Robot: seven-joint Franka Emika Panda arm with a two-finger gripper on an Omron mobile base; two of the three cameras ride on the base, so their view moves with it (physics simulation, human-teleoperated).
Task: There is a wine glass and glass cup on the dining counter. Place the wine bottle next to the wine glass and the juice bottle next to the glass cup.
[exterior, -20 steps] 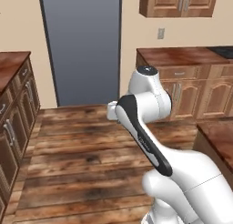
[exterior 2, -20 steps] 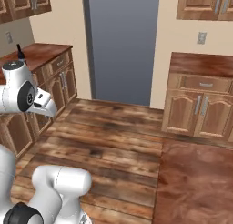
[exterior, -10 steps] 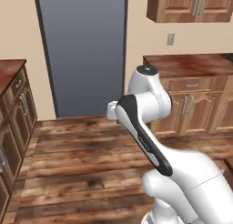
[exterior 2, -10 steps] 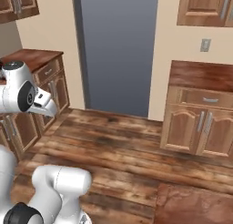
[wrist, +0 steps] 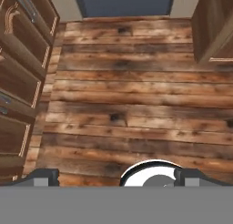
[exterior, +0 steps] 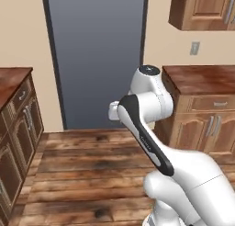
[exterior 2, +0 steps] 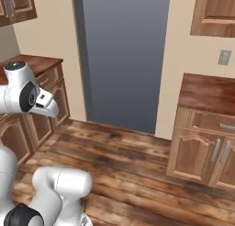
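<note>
Two finger tips of the gripper (wrist: 116, 177) stand spread wide, holding nothing — plank floor (wrist: 132, 95) below, grey door (exterior: 98, 55) ahead.

**Arm folded, end effector spread wide and empty**

The white arm (exterior: 151, 142) rises from the base and bends back on itself, its upper link sloping up to a rounded joint with a dark cap, well above the floor. In the right base view the same joint (exterior 2: 20, 89) sits high at the left, with a short white link pointing down and to the right. In the hand view the end effector (wrist: 116, 178) looks down, its two dark fingertips (wrist: 43, 176) standing far apart at the lower edge, with nothing between them.
</note>
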